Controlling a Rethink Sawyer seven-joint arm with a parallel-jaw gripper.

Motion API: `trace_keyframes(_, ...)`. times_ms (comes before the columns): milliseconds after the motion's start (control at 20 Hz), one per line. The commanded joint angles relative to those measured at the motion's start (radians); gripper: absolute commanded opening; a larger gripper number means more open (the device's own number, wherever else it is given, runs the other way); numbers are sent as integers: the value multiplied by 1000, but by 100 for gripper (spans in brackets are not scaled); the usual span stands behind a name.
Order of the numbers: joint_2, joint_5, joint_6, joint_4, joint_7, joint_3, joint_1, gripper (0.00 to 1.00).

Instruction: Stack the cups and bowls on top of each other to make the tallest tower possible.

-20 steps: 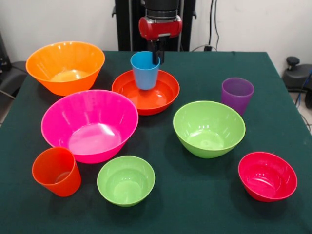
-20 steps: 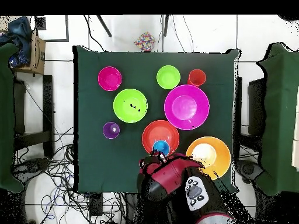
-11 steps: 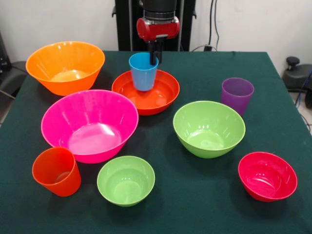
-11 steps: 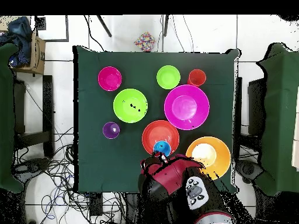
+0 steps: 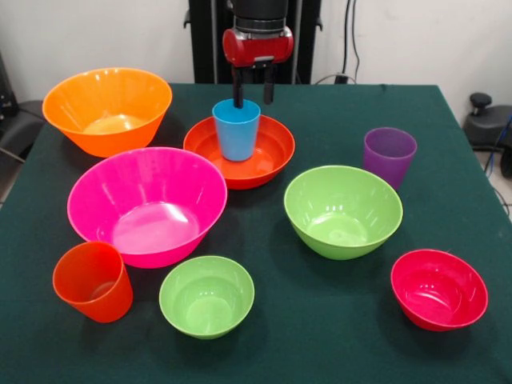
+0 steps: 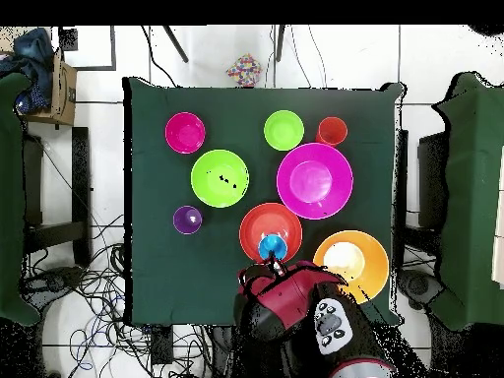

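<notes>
Tapered blue cup [image 5: 238, 128] upright in glossy shallow red-orange bowl [image 5: 272, 156], hand [image 5: 254, 90] released above its rim

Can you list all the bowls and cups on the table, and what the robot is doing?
Big bowls: two, orange at back left, pink in front of it.
Red-orange bowl: one, back middle.
Green bowls: two, medium right of centre, small at front.
Crimson bowl: one, front right.
Blue cup: one, upright in the red-orange bowl.
Purple cup: one, right.
Orange cup: one, front left.
Table: one, dark green cloth.
Gripper: one, red and black, above the blue cup's rim, jaws open.
</notes>
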Motion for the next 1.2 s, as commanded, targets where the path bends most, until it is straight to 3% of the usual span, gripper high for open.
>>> trace_keyframes(50, 29, 16, -16, -65, 75, 66, 6, 100)
trace_keyframes(250, 9, 20, 9, -44, 58, 102, -25, 100)
trace_keyframes(600, -102, 68, 124, 75, -31, 284, -185, 100)
trace_keyframes(1200, -116, 74, 155, 89, -37, 325, -217, 100)
